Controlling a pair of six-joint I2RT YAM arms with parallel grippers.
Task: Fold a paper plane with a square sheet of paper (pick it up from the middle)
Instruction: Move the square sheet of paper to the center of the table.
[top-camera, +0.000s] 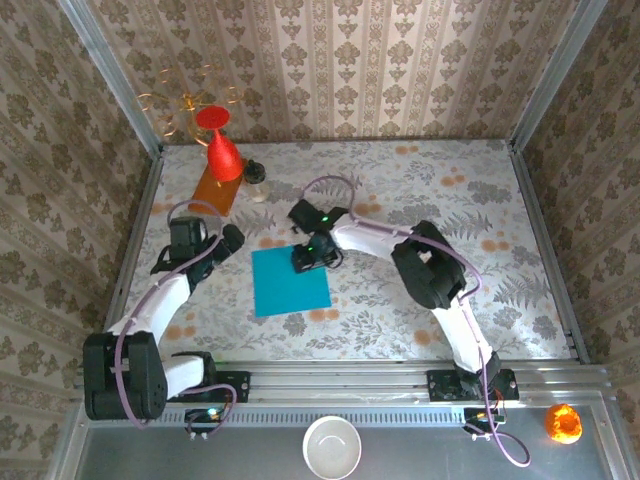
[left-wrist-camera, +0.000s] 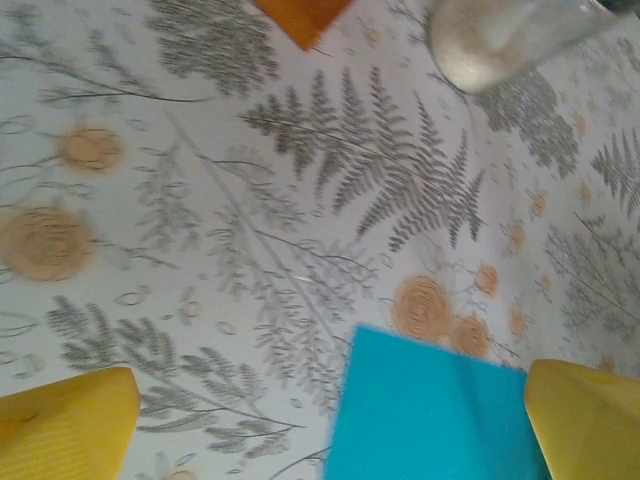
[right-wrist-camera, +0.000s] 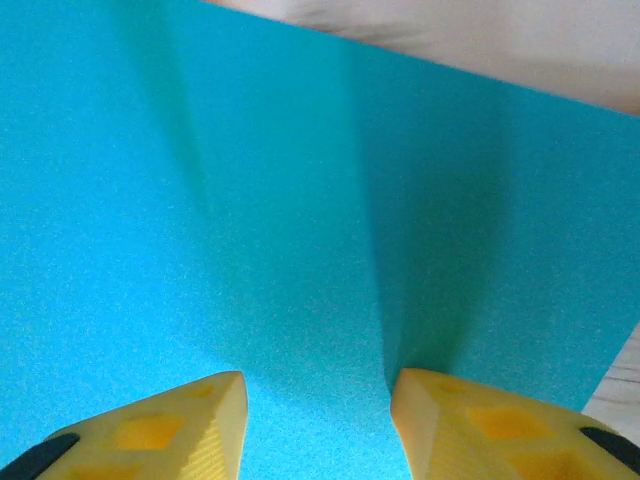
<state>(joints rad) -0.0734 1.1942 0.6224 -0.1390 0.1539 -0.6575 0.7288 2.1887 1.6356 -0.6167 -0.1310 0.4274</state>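
- The square sheet of paper (top-camera: 290, 285) lies flat on the patterned counter (top-camera: 450, 200), between the two arms and nearer the front edge than the back wall.
- It is plain teal-blue, and no clear fold shows on it from above.
- The right fingers (right-wrist-camera: 160, 430) are over the sheet's far right corner, tips pointing down at the paper.
- In the right wrist view they stand partly apart, with teal paper in the gap between them and darker bands running away from the tips.
- I cannot tell whether they pinch the paper or only rest on it.
- The left fingers (left-wrist-camera: 60, 430) are released and spread wide, grasping nothing.
- They hover over bare counter just left of the sheet, and a corner of the sheet lies between them in the left wrist view.
- At the far left, a red cone-shaped vase (top-camera: 222, 150) stands on an orange board (top-camera: 215, 190).
- A small clear jar (top-camera: 256, 180) stands just right of the board.
- A white bowl (top-camera: 332, 447) sits on the grey ledge in front of the arm bases.
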